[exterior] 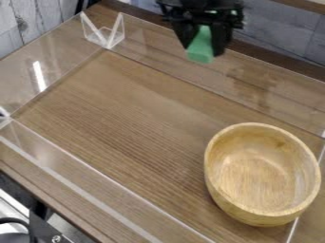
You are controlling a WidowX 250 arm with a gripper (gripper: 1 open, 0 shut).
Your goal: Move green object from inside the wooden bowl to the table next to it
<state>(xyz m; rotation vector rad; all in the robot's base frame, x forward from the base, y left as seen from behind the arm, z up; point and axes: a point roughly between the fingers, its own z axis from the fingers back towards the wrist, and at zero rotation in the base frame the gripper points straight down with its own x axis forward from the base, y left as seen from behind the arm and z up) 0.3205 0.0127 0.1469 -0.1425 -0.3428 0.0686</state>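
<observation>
The scene is evenly and fairly brightly lit, with soft light that seems to come from above — no hard shadows fall anywhere. The table (127, 114) shows a pale, milky sheen across its far right part, and the clear acrylic walls (38, 76) catch bright white streaks of glare along their edges at the left. The wooden bowl (263, 172) is shaded gently inside its far rim, lighter on its floor. The picture is small and coarse; fine grain smears into soft stripes. The gripper (203, 27) at the top edge is dark and slightly blurred — its details are hard to make out — while the green object (203, 43) reads as a flat, saturated patch.
</observation>
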